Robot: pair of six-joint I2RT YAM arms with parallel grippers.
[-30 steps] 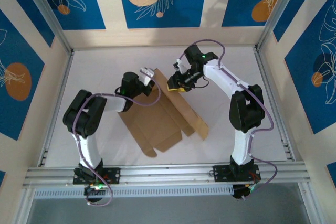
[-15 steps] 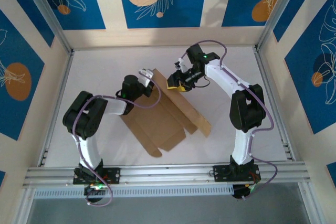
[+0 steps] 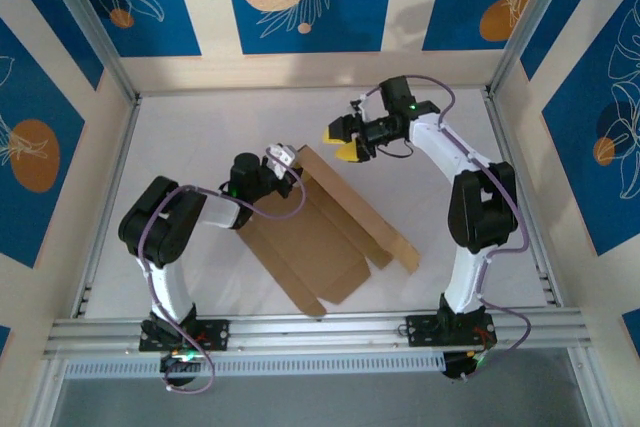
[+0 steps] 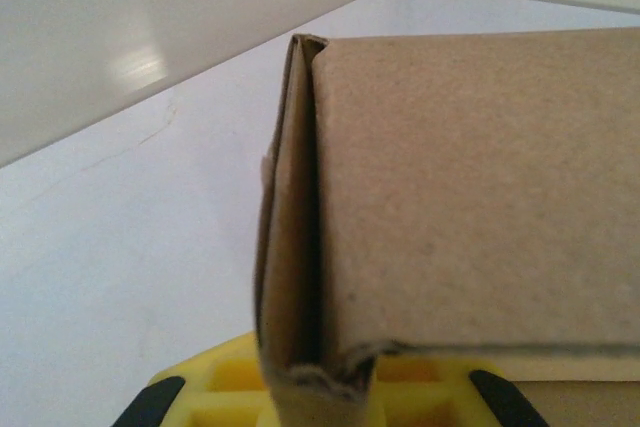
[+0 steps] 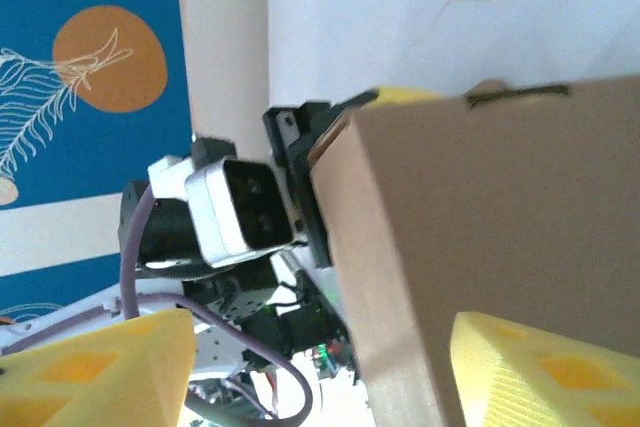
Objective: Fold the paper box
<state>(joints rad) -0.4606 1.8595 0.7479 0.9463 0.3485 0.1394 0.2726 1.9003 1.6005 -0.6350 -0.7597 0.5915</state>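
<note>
While the left end effector (image 3: 283, 159) clamps the paper box (image 3: 330, 232), right end effector (image 3: 341, 143) spread wide nearby.

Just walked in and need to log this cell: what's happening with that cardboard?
Two arms are folding a paper box on the white table. The left end effector is clamped on a doubled-over flap at the sheet's far corner. The right end effector hovers open just beyond that corner, off the cardboard. The sheet lies largely flat, with one long side folded up.
</note>
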